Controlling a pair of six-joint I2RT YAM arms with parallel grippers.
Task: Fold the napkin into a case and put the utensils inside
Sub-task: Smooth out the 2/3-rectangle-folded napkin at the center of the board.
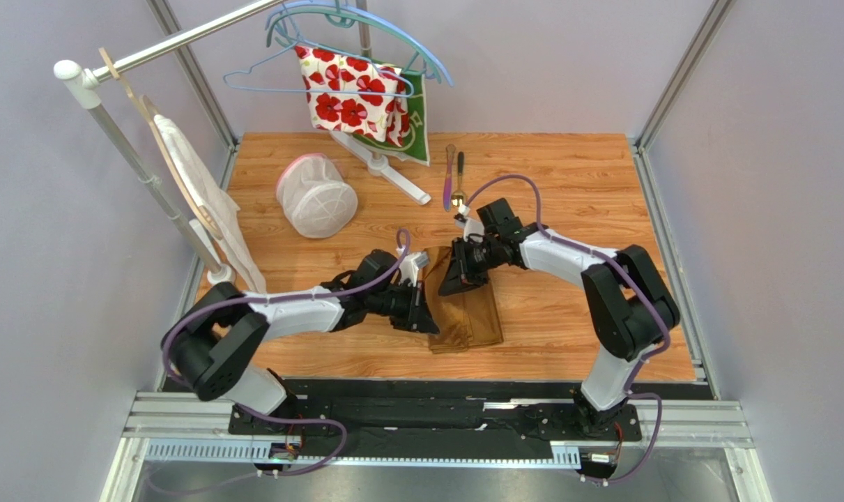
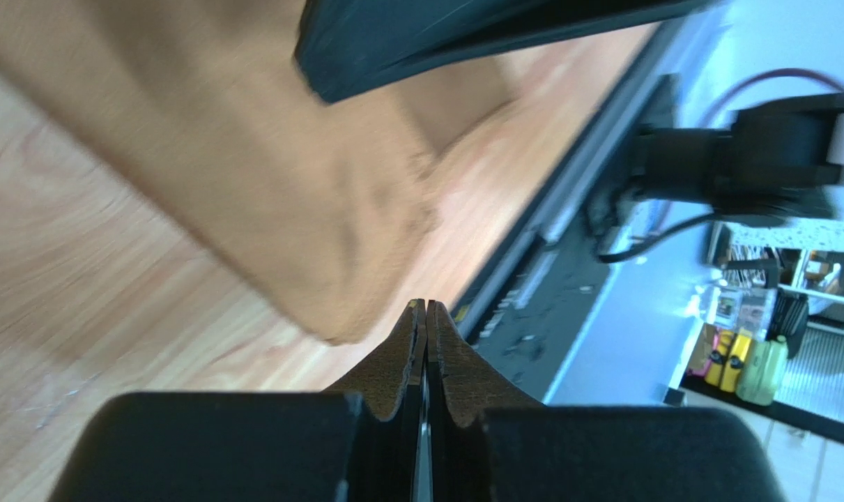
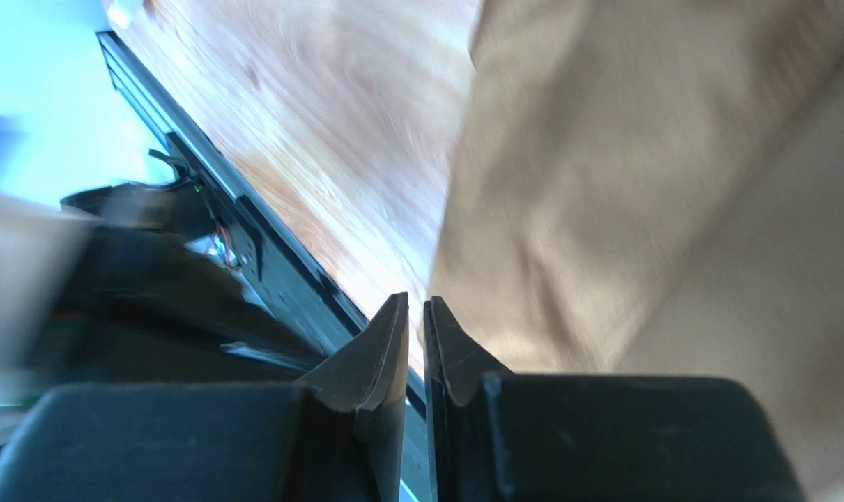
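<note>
The golden-brown napkin [image 1: 470, 317] lies folded into a broad rectangle on the wooden table, between my two grippers. My left gripper [image 1: 428, 312] sits at its left edge with the jaws shut and nothing between them [image 2: 426, 303]. In the left wrist view the napkin [image 2: 290, 178] ends just left of the fingertips. My right gripper [image 1: 457, 278] hovers over the napkin's far end, its jaws [image 3: 416, 300] a crack apart and empty, with the napkin [image 3: 656, 178] to their right. The utensils lie side by side at the back: a purple-pink spoon [image 1: 449, 176] and a gold-bowled spoon [image 1: 458, 184].
A white mesh basket [image 1: 316, 196] stands at the back left. A floral cloth [image 1: 355, 92] and a green cloth [image 1: 423, 128] hang from hangers on a rail. A white garment [image 1: 201, 199] hangs at the left. Grey walls enclose the table.
</note>
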